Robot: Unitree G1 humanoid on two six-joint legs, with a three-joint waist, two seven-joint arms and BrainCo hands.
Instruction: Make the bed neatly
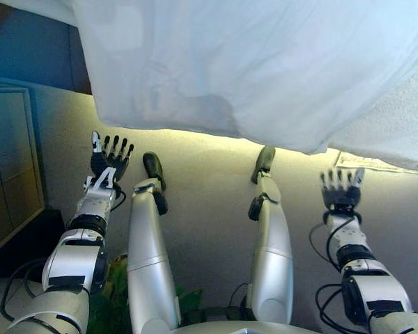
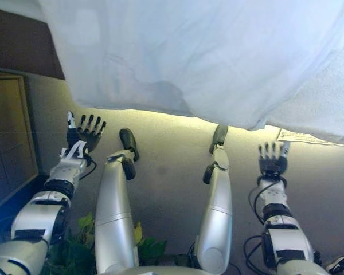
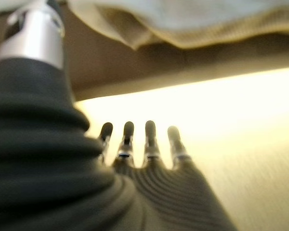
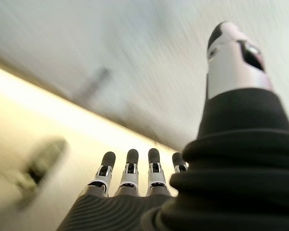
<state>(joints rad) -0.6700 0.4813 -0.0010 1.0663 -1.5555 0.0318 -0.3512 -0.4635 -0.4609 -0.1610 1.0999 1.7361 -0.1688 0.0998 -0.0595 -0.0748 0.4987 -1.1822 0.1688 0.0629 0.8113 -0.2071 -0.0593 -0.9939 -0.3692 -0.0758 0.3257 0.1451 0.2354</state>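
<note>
Below, soft rumpled white sheet (image 1: 265, 69) overhanging, left robot hand (image 1: 110, 158) and right robot hand (image 1: 341, 189) splayed, empty.

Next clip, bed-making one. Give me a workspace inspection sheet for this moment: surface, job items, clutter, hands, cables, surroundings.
Surface: bed, mattress edge showing at the right, mostly covered by bedding.
Job's things: white sheet draped over the bed, its edge hanging loose and uneven above the floor; neither hand touches it.
Clutter: a sheet of paper lies on the floor by the bed at the right.
Hands: left hand open, fingers straight, held below the sheet edge, holding nothing. Right hand open, fingers straight, also below the edge, empty.
Cables: nothing seen apart from the robot's own.
Surroundings: beige floor; wooden cabinet at the left; green plant leaves low at the left.
</note>
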